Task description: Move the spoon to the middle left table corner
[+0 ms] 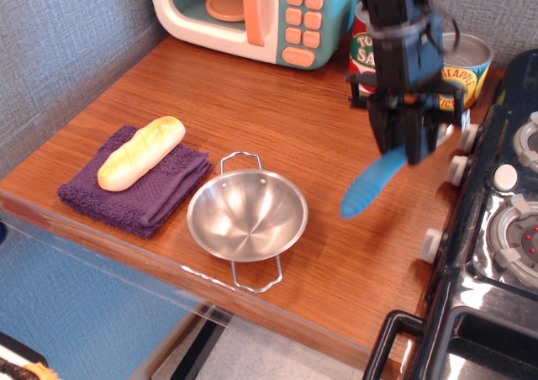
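Partial "TO… SA…" on red can [361, 48], "PINEAPPLE" partly readable on yellow can [467, 71]

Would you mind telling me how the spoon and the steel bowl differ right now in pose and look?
The spoon hangs tilted above the table, gripped near its middle by the end effector; the steel bowl rests flat on the wood. The spoon shows a ribbed blue handle; the bowl is shiny bare metal with two wire handles. The spoon is slender; the bowl is wide and round.

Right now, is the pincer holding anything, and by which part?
Yes. The pincer is shut on the spoon, gripping it near the middle; the blue handle hangs down at a slant, clear of the table.
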